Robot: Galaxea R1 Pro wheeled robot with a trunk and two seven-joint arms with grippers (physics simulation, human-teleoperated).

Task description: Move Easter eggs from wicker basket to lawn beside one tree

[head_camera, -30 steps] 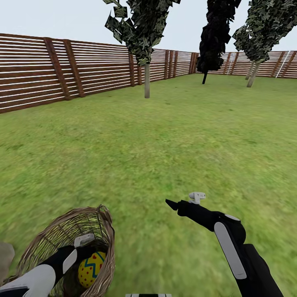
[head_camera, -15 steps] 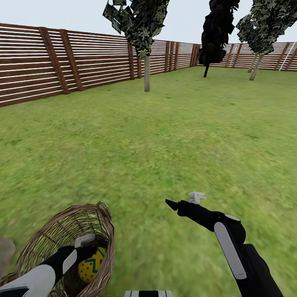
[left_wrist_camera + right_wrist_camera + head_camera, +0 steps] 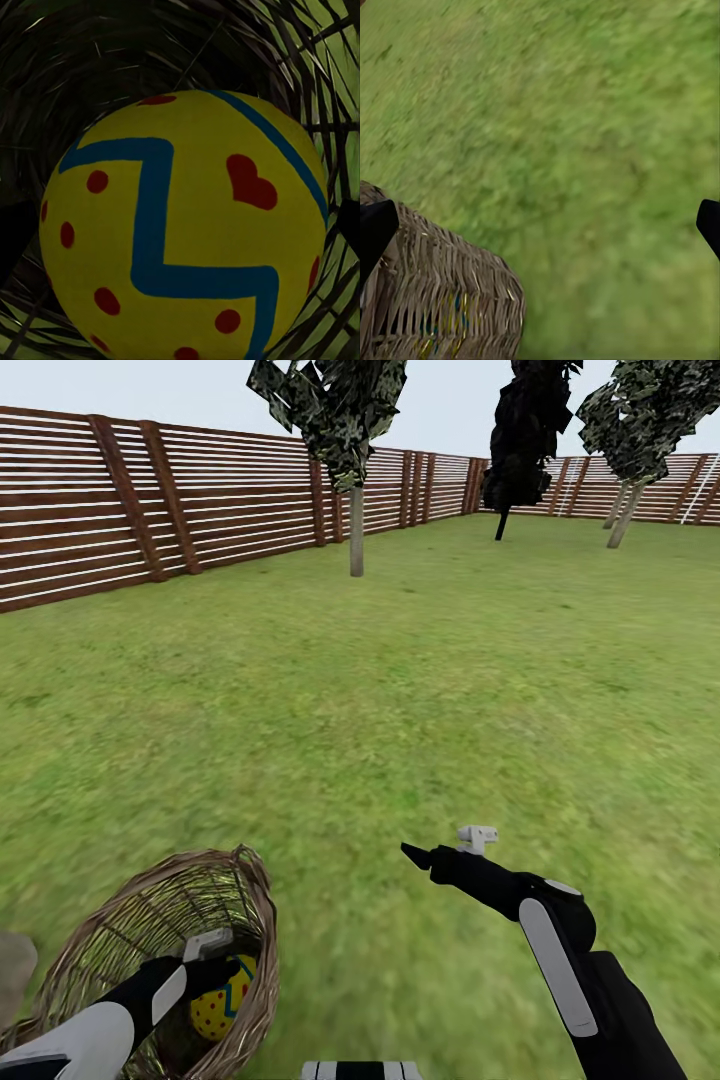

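- Left gripper [image 3: 222, 972] reaches down inside the wicker basket [image 3: 120, 920], right at 1 Easter egg [image 3: 222, 1000]; whether its fingers are clamped on the egg or spread cannot be told.
- Left wrist view: egg close up, yellow with blue zigzag, red hearts and dots, woven wall behind it.
- Right gripper [image 3: 445, 845] hovers above the lawn [image 3: 400, 690], holding nothing; right wrist view shows its dark fingertips [image 3: 375, 229] spread wide apart.
- Basket sits on the grass, left of the right arm.
- 4 trees stand far off by the slatted fence [image 3: 100, 510].

Yellow Easter egg [image 3: 224, 997] inside wicker basket [image 3: 120, 920] on lawn [image 3: 420, 690].
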